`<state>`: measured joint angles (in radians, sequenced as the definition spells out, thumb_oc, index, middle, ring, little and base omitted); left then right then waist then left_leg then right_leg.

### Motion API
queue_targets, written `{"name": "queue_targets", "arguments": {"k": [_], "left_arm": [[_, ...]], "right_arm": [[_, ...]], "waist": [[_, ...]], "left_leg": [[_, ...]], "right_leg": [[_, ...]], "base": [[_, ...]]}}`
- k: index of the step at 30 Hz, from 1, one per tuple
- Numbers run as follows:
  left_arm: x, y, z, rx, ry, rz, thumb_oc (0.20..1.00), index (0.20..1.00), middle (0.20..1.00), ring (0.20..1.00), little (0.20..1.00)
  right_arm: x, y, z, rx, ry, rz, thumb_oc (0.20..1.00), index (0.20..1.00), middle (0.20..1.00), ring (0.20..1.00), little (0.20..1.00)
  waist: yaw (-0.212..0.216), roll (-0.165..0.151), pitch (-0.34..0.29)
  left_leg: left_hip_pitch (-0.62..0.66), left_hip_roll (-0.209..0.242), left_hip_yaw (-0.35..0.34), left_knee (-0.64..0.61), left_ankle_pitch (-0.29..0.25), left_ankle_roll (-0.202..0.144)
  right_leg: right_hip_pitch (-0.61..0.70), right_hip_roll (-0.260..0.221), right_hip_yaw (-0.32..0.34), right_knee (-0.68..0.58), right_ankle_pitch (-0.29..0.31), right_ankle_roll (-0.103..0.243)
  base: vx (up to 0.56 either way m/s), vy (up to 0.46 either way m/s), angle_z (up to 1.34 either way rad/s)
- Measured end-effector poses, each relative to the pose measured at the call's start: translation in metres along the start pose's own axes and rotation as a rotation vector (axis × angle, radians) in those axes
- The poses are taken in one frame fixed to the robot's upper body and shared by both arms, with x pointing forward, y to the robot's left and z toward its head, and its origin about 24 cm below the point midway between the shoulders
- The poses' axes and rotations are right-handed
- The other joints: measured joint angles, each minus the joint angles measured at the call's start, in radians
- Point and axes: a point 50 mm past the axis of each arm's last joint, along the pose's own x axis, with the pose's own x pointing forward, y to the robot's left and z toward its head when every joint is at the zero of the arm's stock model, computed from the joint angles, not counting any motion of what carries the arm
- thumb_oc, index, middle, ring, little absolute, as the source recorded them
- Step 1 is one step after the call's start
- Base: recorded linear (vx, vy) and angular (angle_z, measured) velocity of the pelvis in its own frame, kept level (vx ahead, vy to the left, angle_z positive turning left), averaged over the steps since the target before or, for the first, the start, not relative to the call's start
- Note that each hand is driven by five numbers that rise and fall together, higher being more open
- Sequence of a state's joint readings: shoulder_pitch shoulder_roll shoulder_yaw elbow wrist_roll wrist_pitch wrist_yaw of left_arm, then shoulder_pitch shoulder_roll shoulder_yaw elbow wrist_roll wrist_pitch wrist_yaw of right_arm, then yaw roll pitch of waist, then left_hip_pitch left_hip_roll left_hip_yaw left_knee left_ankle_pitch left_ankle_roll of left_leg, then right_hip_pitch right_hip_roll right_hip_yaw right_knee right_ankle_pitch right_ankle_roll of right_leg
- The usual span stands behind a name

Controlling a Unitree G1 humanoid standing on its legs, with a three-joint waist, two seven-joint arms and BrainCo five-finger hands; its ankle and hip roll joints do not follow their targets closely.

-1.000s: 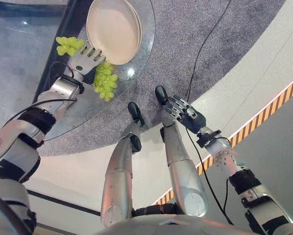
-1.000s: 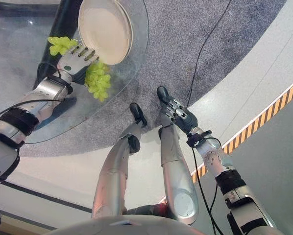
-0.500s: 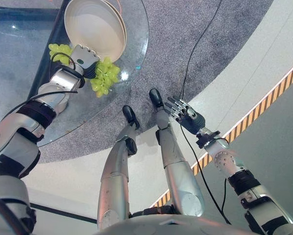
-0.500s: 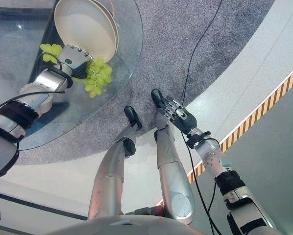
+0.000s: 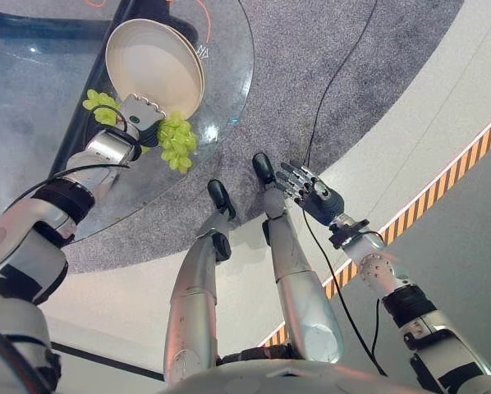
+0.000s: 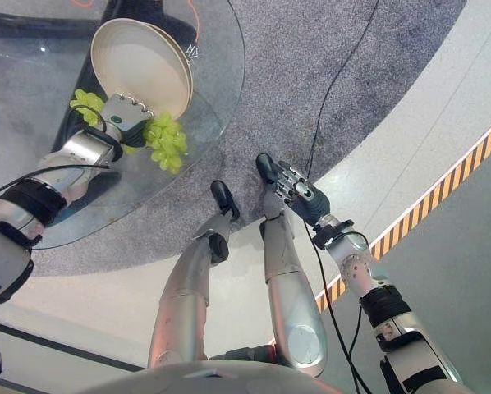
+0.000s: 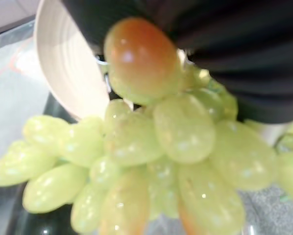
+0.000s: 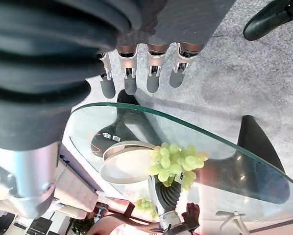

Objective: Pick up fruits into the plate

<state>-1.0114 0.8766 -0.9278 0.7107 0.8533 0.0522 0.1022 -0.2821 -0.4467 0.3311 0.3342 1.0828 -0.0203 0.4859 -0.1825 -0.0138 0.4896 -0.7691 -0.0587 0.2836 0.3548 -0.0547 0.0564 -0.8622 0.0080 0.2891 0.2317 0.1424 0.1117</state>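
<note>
The left hand (image 5: 140, 115) grips a soft bunch of green grapes (image 5: 176, 140) just beside the round cream plate (image 5: 151, 66) on the glass table (image 5: 225, 74). Loose berries detach easily, so it is best held near the stem. The right hand (image 5: 311, 189) hangs relaxed.

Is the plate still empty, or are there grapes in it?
Empty. The plate shows only its bare cream inside; the grapes hang beside its rim in the left hand.
</note>
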Motion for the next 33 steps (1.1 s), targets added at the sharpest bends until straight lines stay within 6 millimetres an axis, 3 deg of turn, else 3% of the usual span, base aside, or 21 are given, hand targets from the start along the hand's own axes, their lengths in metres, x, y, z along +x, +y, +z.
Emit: {"name": "queue_targets", "arguments": {"k": [12, 24, 33], "left_arm": [[-0.010, -0.038, 0.005, -0.152, 0.039, 0.021, 0.200, 0.200, 0.200, 0.200, 0.200], [-0.010, -0.034, 0.007, -0.322, 0.091, 0.149, 0.200, 0.200, 0.200, 0.200, 0.200], [-0.022, -0.042, 0.005, -0.656, 0.158, 0.227, 0.200, 0.200, 0.200, 0.200, 0.200]], "right_arm": [[-0.002, -0.006, -0.004, 0.013, 0.024, -0.029, 1.000, 1.000, 1.000, 1.000, 1.000], [0.003, -0.003, -0.013, 0.053, 0.041, -0.024, 1.000, 1.000, 1.000, 1.000, 1.000], [-0.001, -0.005, -0.018, 0.053, 0.058, -0.038, 1.000, 1.000, 1.000, 1.000, 1.000]], "waist": [[0.014, 0.000, 0.000], [0.020, 0.001, 0.002], [0.023, 0.006, 0.008]], "left_leg": [[0.063, 0.004, -0.004, -0.003, -0.005, -0.008], [0.151, 0.004, -0.018, -0.030, 0.000, -0.002], [0.260, 0.001, -0.021, -0.086, 0.013, -0.013]], "right_leg": [[0.072, 0.001, -0.005, -0.023, 0.003, -0.004], [0.159, -0.001, -0.023, -0.040, 0.006, -0.009], [0.263, -0.005, -0.027, -0.082, 0.008, -0.012]], "base": [[0.00, 0.000, 0.00], [0.01, 0.016, 0.02], [0.03, 0.007, 0.01]]}}
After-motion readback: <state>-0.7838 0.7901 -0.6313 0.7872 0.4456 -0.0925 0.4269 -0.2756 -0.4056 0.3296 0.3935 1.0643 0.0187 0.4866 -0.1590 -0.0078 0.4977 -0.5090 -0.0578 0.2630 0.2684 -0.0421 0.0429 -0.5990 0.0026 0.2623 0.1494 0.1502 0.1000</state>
